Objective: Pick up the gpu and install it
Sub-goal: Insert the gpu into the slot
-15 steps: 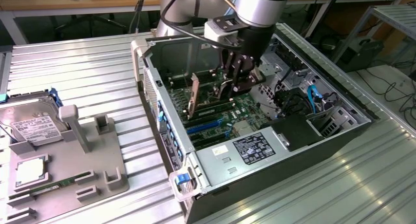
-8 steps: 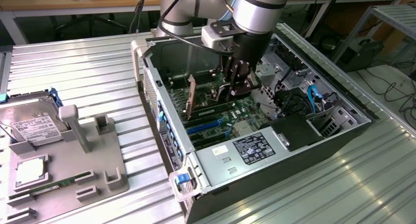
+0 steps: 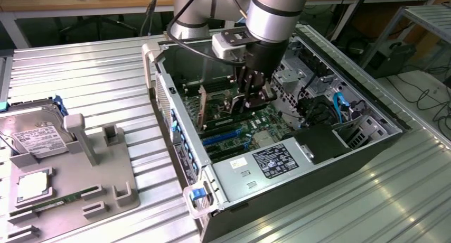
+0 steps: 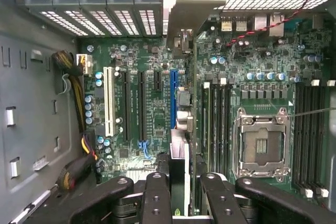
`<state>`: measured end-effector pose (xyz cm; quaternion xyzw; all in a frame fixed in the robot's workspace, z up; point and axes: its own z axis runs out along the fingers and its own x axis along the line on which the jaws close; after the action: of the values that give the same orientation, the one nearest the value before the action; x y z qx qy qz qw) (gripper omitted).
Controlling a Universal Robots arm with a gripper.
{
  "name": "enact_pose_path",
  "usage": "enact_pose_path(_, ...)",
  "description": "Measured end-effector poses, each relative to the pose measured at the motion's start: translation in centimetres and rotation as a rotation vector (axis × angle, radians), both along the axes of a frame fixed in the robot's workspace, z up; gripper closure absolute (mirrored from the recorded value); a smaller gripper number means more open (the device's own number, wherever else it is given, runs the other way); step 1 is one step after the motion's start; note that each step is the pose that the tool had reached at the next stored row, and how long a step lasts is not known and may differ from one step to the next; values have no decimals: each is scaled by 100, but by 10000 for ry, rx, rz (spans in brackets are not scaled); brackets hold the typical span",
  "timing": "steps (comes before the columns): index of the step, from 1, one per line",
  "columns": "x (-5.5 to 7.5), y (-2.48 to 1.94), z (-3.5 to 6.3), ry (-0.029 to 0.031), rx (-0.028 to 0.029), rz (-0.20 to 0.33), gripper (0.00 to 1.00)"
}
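Note:
My gripper (image 3: 254, 97) hangs inside the open computer case (image 3: 179, 148), low over the motherboard (image 4: 142, 56). It is shut on the gpu (image 3: 218, 106), which stands on edge over the expansion slots. In the wrist view the gpu (image 4: 179, 171) shows edge-on as a thin strip between the two black fingers (image 4: 157, 198) of the gripper (image 4: 184, 198). It runs just beside the blue slot (image 4: 172, 98), and its silver end bracket (image 4: 184, 17) reaches the rear slot openings. I cannot tell whether the card's edge sits in a slot.
On the exterior view's left, a grey fixture (image 3: 105, 169) holds a hard drive (image 3: 31, 134), a processor (image 3: 31, 185) and a memory stick (image 3: 53, 203). Inside the case are the power supply (image 3: 282, 161), a drive cage (image 3: 299, 76), the empty CPU socket (image 4: 261, 145) and a cable bundle (image 4: 79, 156).

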<state>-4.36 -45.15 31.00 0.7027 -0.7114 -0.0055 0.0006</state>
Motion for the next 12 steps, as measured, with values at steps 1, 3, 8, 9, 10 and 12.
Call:
enact_pose_path(1,0,0,-22,0,-1,2,73)
enact_pose_path(3,0,-1,-46,0,0,3,73)
enact_pose_path(8,-17,-2,-61,-1,3,6,73)
enact_pose_path(9,-25,-1,-61,-1,3,6,73)
enact_pose_path(10,-36,-1,-61,-1,2,6,73)
enact_pose_path(12,-43,-2,-61,-1,2,7,73)
